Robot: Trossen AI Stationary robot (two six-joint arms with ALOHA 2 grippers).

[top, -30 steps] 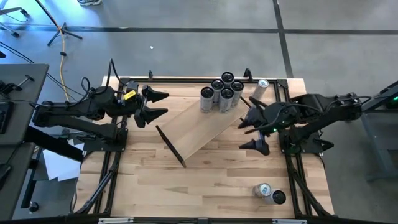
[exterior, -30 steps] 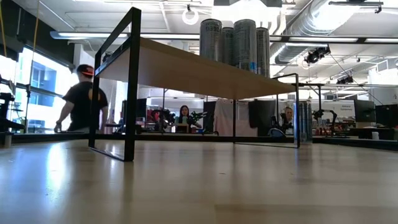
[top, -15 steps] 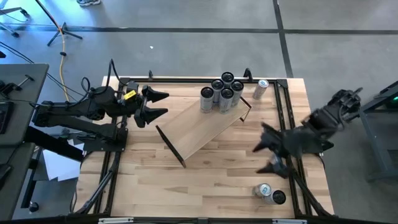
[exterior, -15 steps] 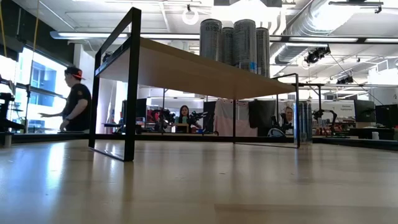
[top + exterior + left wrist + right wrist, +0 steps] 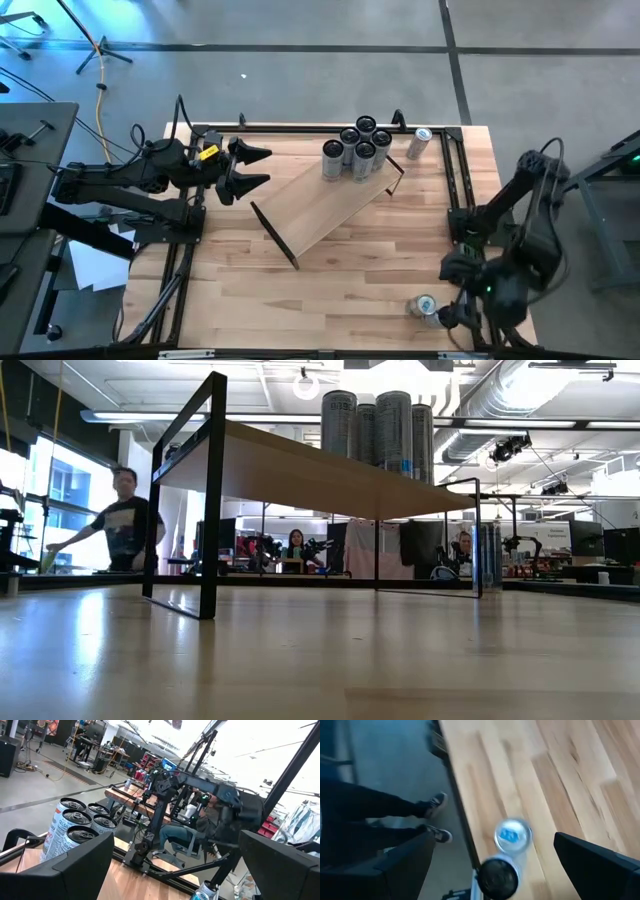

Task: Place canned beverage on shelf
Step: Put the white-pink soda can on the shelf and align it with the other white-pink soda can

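The shelf (image 5: pixel 325 205), a pale board on black end brackets, stands slantwise mid-table; the low view shows it (image 5: pixel 300 470) too. Several cans (image 5: pixel 358 150) stand on its far right end. Two more cans stand on the table by the near right corner, one silver-topped (image 5: pixel 425 304) (image 5: pixel 511 836) and one dark-topped (image 5: pixel 497 877). My right gripper (image 5: pixel 462 306) (image 5: pixel 494 842) hangs open above those two, pointing steeply down, touching neither. My left gripper (image 5: pixel 250 168) (image 5: pixel 175 852) waits open at the far left, pointing level toward the cans on the shelf (image 5: pixel 75 827).
One can (image 5: pixel 418 143) stands upright at the table's far right, behind the shelf. Black frame rails (image 5: pixel 465 200) run along the table's edges. A person's legs (image 5: pixel 380 805) stand on the floor just beyond the table's edge (image 5: pixel 462 820). People move in the room behind (image 5: pixel 120 520).
My right arm has swung from beside the shelf's right end toward the table's near right corner, sinking a little, tipping its gripper downward and rolling its wrist; it now hangs over the two cans there. Its fingers have stayed open.
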